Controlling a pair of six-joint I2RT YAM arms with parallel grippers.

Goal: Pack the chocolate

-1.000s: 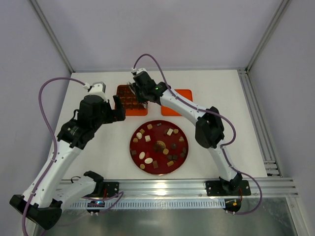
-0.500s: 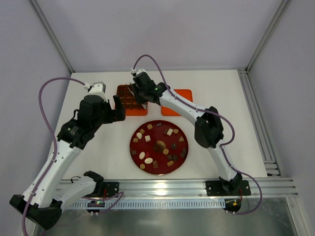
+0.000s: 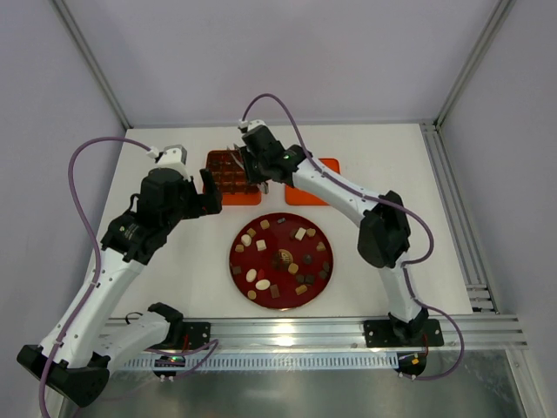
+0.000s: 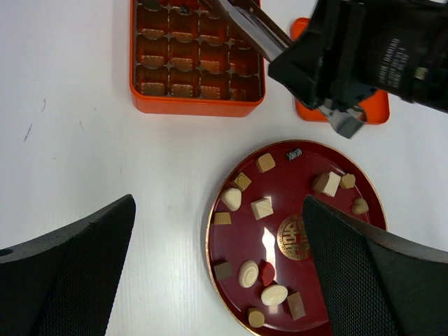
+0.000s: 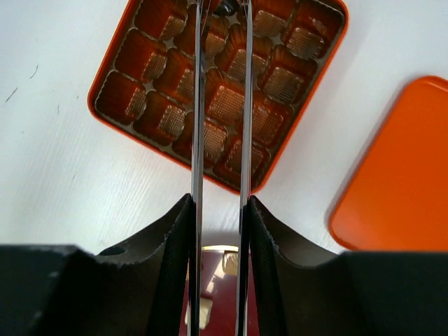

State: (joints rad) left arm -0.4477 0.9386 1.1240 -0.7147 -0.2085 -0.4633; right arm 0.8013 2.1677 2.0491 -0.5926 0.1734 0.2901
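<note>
Several chocolate pieces (image 3: 262,284) in dark, tan and cream lie on the round red plate (image 3: 239,237), also in the left wrist view (image 4: 249,273). The orange box (image 3: 228,178) with its brown cell tray stands behind the plate. My right gripper (image 3: 253,165) is shut on metal tongs (image 5: 198,105) that reach over the box (image 5: 112,115). A small dark piece (image 5: 224,8) sits at the tong tips over the far row; I cannot tell whether it is gripped or resting. My left gripper (image 3: 205,193) is wide open and empty (image 4: 217,280), above the table left of the plate.
The orange lid (image 3: 320,185) lies flat to the right of the box, also in the right wrist view (image 5: 399,182). The right arm spans from the box past the plate's right side. The metal frame rail (image 3: 313,329) runs along the near edge.
My right arm has shifted slightly right and up, with the tongs still over the box. The left arm has not moved.
</note>
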